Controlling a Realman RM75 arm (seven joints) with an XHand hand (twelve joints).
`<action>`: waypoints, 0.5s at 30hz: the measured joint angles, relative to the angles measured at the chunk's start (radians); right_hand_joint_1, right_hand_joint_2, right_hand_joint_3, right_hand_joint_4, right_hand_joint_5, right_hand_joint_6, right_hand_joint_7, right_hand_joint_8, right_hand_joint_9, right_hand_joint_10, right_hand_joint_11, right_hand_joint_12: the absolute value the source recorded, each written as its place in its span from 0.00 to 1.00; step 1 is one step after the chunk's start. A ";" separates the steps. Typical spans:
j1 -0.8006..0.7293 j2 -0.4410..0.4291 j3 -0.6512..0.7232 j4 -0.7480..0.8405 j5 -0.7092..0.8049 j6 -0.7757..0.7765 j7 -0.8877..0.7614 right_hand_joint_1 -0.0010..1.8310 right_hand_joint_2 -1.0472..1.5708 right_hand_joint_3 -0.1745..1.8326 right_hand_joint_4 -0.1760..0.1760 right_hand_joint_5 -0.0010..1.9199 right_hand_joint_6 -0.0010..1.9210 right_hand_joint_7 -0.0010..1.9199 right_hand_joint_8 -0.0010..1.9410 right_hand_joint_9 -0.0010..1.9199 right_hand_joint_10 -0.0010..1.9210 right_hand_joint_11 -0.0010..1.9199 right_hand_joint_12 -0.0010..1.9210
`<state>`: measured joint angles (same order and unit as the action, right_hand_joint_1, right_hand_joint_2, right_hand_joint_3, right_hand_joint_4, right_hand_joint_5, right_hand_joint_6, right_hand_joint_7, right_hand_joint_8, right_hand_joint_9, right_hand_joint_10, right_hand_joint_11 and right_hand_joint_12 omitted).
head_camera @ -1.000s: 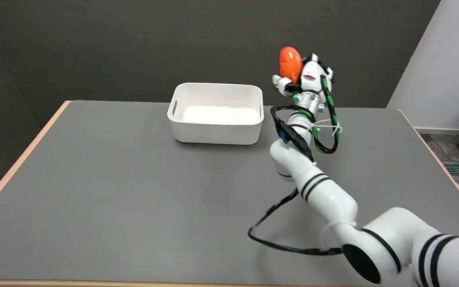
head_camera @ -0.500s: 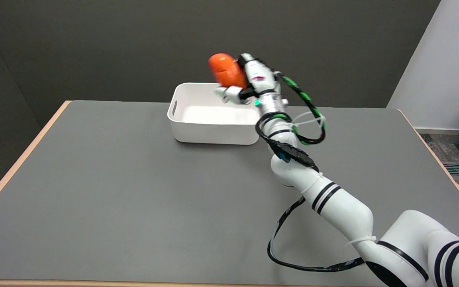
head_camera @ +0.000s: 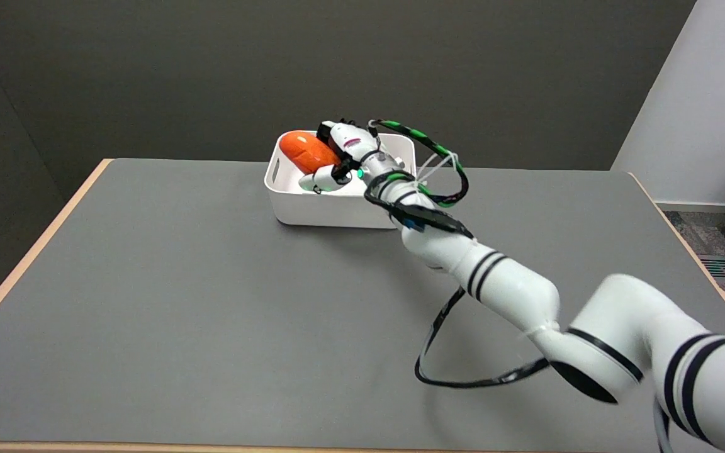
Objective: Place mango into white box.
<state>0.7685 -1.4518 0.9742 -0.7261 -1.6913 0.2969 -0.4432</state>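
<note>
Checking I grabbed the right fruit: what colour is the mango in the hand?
Orange-red; the mango shows plainly in the head view, held by the right hand over the white box.

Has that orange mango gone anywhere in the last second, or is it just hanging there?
Yes. The mango, held by the right hand, has travelled left and down, from right of the white box to over its inside.

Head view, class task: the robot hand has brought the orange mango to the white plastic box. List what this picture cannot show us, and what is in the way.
- Whether the orange mango touches the floor of the white plastic box: head view, the robot hand covers it.
- The mango's right end: hidden by the robot hand.
- The box's right inner half: hidden by the wrist and the green-black cable.
- The right arm's base: cut off by the picture's lower right edge.
</note>
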 measured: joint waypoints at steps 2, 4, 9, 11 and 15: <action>0.035 -0.012 -0.011 0.057 0.001 0.001 0.001 0.64 0.82 0.30 0.00 0.33 0.81 0.36 0.82 0.45 1.00 0.15 1.00; 0.065 -0.023 -0.021 0.105 0.002 0.012 0.001 0.64 0.82 0.29 0.00 0.33 0.81 0.36 0.82 0.45 1.00 0.14 1.00; 0.125 -0.044 -0.039 0.198 0.003 0.060 0.003 0.64 0.82 0.29 0.00 0.33 0.81 0.36 0.82 0.45 1.00 0.12 1.00; 0.146 -0.052 -0.045 0.230 0.004 0.078 0.003 0.64 0.82 0.29 0.00 0.33 0.81 0.36 0.82 0.45 1.00 0.13 1.00; 0.175 -0.064 -0.055 0.276 0.005 0.100 0.004 0.63 0.84 0.27 0.00 0.31 0.83 0.34 0.84 0.44 1.00 0.12 1.00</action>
<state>0.9433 -1.5159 0.9197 -0.4504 -1.6860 0.3968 -0.4392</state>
